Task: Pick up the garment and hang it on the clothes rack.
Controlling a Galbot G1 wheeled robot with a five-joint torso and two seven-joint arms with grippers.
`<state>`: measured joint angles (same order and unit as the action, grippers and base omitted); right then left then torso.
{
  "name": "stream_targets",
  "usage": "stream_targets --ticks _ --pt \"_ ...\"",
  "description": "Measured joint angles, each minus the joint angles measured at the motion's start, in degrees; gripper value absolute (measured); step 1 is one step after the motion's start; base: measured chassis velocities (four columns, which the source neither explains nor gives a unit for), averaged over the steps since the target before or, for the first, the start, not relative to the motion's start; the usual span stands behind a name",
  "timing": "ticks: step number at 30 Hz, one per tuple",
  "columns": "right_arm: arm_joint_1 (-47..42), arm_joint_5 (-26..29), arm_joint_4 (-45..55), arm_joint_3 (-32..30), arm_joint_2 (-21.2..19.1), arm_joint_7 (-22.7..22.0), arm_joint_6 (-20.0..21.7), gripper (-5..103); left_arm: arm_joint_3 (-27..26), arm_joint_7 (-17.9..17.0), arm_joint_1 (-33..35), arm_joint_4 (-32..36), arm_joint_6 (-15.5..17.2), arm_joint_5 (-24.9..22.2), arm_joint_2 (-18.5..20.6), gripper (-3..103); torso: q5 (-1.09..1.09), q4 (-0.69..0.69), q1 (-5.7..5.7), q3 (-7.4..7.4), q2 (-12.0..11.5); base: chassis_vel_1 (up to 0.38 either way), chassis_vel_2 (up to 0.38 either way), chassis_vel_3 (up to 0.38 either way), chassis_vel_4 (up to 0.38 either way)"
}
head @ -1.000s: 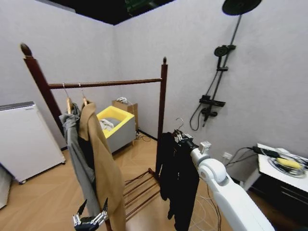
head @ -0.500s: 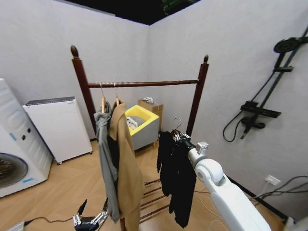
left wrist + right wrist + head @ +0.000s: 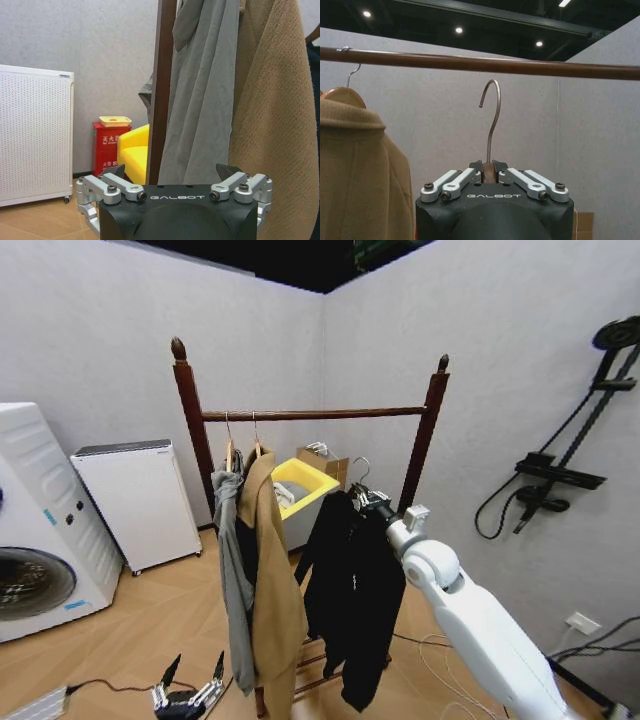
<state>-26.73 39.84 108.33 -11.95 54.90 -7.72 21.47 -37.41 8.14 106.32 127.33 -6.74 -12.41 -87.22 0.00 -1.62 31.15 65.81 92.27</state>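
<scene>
Below top bar (image 3: 480, 64), right end effector (image 3: 489, 176) clamps garment (image 3: 350, 590) hanger, now nearer rack (image 3: 188, 405); left end effector (image 3: 187, 698) low, fingers spread.

The top bar (image 3: 330, 413) lies bare right of the tan coat (image 3: 272, 580) and grey jacket (image 3: 234, 565).

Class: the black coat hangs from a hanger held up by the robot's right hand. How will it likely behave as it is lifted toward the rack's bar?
The black coat drapes in loose folds, so probably floppy and apt to sway. The right hand grips only the hanger, so the coat may swing beneath it. Its hem could brush the tan coat close by.
</scene>
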Motion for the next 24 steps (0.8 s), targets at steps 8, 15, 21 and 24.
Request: stream_targets --ticks 8,15,21,24 --pt "11.6 3.8 -3.4 1.8 1.0 2.1 4.0 9 0.0 0.0 0.0 0.0 0.0 0.0 0.0 100 0.0 0.0 0.0 0.0 0.0 0.0 0.0 0.0 0.0" --pt "19.1 7.0 -7.1 5.6 1.7 2.8 5.7 9 0.0 0.0 0.0 0.0 0.0 0.0 0.0 100 0.0 0.01 0.0 0.0 0.0 0.0 0.0 0.0 0.0" --pt "26.1 8.2 -14.0 11.0 4.5 3.5 6.5 9 0.0 0.0 0.0 0.0 0.0 0.0 0.0 100 0.0 0.0 0.0 0.0 0.0 0.0 0.0 0.0 0.0" --pt "28.5 8.6 -16.5 12.9 6.5 3.3 6.7 9 0.0 0.0 0.0 0.0 0.0 0.0 0.0 100 0.0 0.0 0.0 0.01 0.0 0.0 0.0 0.0 0.0"
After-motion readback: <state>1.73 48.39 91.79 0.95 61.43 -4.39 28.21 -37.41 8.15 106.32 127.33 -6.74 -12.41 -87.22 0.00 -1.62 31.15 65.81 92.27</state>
